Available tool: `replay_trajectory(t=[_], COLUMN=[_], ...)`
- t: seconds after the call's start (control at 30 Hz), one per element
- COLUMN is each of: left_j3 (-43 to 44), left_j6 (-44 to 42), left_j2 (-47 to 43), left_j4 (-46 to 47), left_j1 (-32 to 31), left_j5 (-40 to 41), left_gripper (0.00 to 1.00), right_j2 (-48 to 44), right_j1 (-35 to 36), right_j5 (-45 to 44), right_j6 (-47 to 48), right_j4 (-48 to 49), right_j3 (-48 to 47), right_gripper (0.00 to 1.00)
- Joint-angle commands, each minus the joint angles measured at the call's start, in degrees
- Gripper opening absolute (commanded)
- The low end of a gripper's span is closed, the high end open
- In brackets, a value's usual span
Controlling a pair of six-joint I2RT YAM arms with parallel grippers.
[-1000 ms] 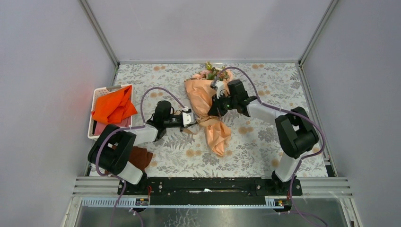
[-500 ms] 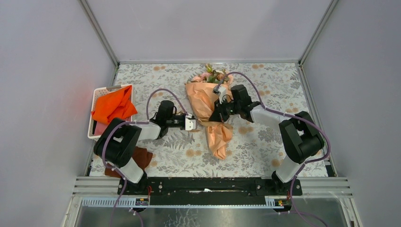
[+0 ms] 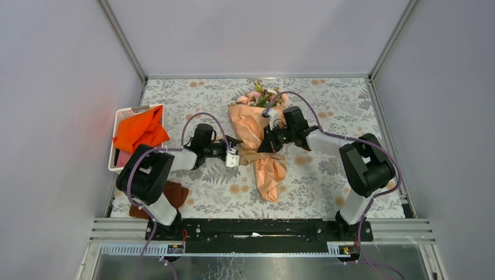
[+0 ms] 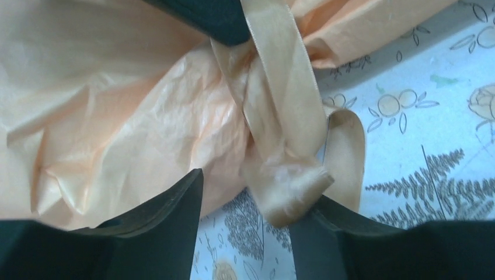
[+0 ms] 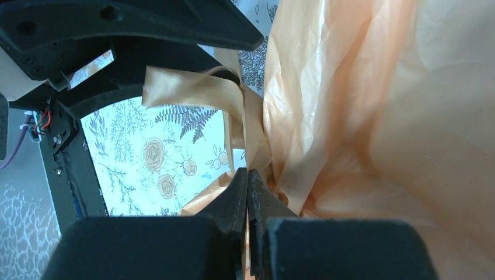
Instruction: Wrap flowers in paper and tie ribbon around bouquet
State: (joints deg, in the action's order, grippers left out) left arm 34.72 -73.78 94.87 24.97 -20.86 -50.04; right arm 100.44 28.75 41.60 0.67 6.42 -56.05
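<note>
Your left jaws stand apart, with the ribbon's (image 4: 280,116) frayed end lying between them (touching one finger). Your right jaws are pressed together on a ribbon strand beside the knot. The ribbon circles the bouquet's (image 3: 257,140) narrow waist. The bouquet lies mid-surface (image 3: 327,175), with its flowers (image 3: 260,95) toward the far edge.

Overhead from behind, both wrist views close on ribbon (image 4: 280,111)
</note>
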Motion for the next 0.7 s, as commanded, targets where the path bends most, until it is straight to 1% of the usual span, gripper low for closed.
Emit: replay_trajectory(t=[0.0, 0.07, 0.27, 0.3, 0.33, 0.37, 0.4, 0.43, 0.47, 0.53, 0.6, 0.67], left_j3=[0.42, 0.59, 2.13, 2.95, 4.46, 5.47, 6.28, 6.69, 7.16, 7.48, 7.30, 7.44], left_j6=[-6.61, -8.25, -11.83, -12.20, -12.87, -13.10, -11.05, -6.37, -1.49, 7.13, 17.26, 22.90], left_j2=[-3.74, -5.33, -10.83, -11.94, -13.75, -15.10, -16.27, -17.36, -17.89, -17.05, -14.05, -10.35], left_j4=[-7.55, -11.30, -22.87, -26.40, -30.35, -34.40, -36.78, -37.36, -37.36, -36.09, -29.19, -21.64], left_j1=[2.30, 3.44, 6.00, 6.01, 5.96, 5.66, 4.25, 1.80, -1.37, -5.58, -7.36, -8.49], left_j5=[3.10, 4.98, 8.74, 7.88, 5.59, 2.33, -0.07, 0.29, 1.01, 0.35, 2.26, 6.36], left_gripper=[0.62, 0.66, 0.70, 0.71, 0.70, 0.68, 0.61, 0.49, 0.44, 0.41, 0.41, 0.43], right_j2=[0.28, 0.36, 0.76, 0.80, 0.88, 0.89, 0.89, 0.82, 0.76, 0.72, 0.70, 0.85], right_j1=[0.08, 0.08, 0.07, 0.09, 0.09, 0.12, 0.06, 0.07, 0.08, 0.03, 0.07, 0.08], right_j5=[0.76, 0.76, 0.56, 0.58, 0.60, 0.71, 0.68, 0.59, 0.46, 0.16, 0.06, 0.08], right_j6=[-1.78, -2.26, -3.49, -3.73, -4.01, -4.27, -4.42, -4.54, -4.59, -4.68, -4.75, -4.79], right_j4=[2.73, 3.00, 4.26, 4.55, 5.02, 5.31, 5.41, 5.59, 5.60, 5.75, 5.89, 5.89], right_j3=[-1.78, -1.79, -1.35, -1.19, -0.98, -0.91, -0.90, -0.90, -0.82, -0.70, -0.72, -0.74], right_gripper=[0.00, 0.00, 0.00, 0.00, 0.00, 0.00, 0.00, 0.00, 0.00, 0.00, 0.00, 0.00])
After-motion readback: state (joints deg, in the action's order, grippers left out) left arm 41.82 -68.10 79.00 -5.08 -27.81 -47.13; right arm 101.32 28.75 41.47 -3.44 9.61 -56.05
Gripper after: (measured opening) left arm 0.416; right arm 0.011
